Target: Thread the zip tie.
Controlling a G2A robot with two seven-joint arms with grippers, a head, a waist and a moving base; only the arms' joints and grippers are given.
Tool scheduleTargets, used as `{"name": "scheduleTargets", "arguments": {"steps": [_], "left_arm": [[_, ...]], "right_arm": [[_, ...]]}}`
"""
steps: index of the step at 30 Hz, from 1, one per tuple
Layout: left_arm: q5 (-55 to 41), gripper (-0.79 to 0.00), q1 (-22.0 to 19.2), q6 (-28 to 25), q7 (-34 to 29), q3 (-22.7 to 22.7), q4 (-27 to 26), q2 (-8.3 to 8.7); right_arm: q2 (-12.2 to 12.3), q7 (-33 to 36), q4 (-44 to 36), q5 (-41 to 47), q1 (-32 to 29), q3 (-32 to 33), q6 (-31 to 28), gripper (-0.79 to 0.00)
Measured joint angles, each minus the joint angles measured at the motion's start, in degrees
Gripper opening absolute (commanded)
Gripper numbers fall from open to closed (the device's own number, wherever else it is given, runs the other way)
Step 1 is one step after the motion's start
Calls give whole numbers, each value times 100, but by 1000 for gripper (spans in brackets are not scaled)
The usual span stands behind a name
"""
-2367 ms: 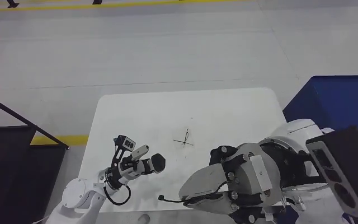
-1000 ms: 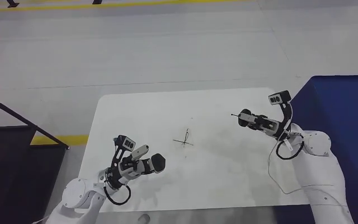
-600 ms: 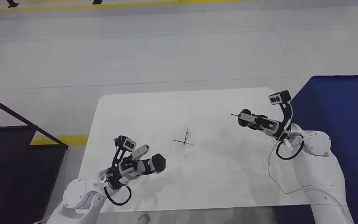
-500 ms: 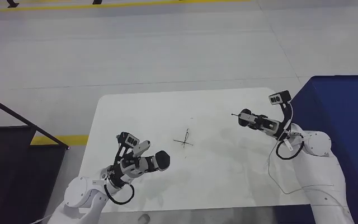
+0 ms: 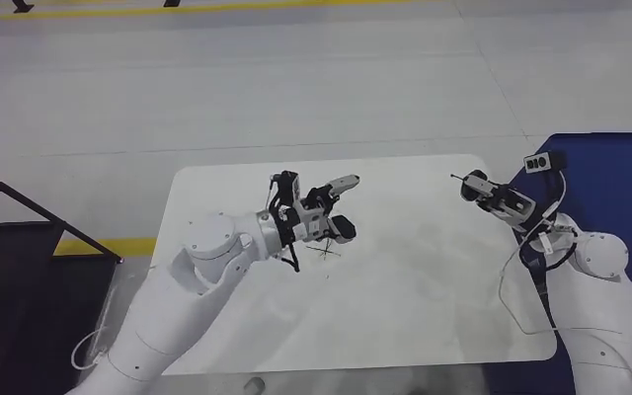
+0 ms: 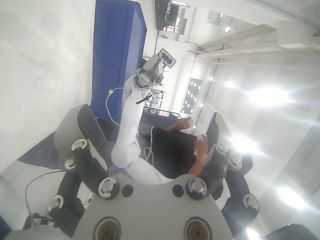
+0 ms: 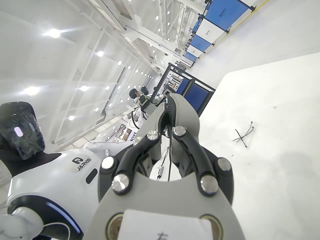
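Two thin dark zip ties lie crossed near the middle of the white table; the right wrist view shows the zip ties flat on the tabletop. My left gripper hangs just above and slightly behind them, open, fingers spread wide with nothing between. In its own wrist view the left gripper faces across the table toward the other arm. My right gripper sits over the table's far right part, well away from the ties. The right gripper is shut, pads pressed together, with what looks like a thin dark zip tie held between them.
A tall blue box stands against the table's right edge; the blue box is also in the left wrist view. A dark frame stands on the floor left of the table. Grey floor surrounds the table.
The left arm swung from the front left edge up to the table's middle, above the zip ties. The right gripper drew back toward the right edge, still shut.
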Motion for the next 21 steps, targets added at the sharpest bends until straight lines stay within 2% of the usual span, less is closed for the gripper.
{"name": "scheduleTargets", "arguments": {"steps": [7,9,12,13,15,17,19,21], "left_arm": [[50,0,58,-8,-11,1,0,9],[260,0,39,221,217,184,63,35],[1548,0,-391,1514,1324,963,-190,-12],[2379,0,-615,2179,1838,1410,-240,-82],[3632,0,-964,2890,2364,2132,-51,-219],[4662,0,-1408,3168,2423,2811,344,-392],[5236,0,-1793,3160,1982,3186,668,-559],[5520,0,-1980,3147,1726,3356,908,-664]], "right_arm": [[0,6,6,-2,0,0,-3,-785],[0,6,6,-2,0,0,-3,-785],[0,6,6,-2,0,0,-3,-785],[0,6,6,-2,0,0,-3,-785],[0,6,6,-2,0,0,-3,-785],[0,6,6,-2,0,0,-3,-785],[0,6,6,-2,0,0,-3,-785],[0,6,6,-2,0,0,-3,-785]]}}
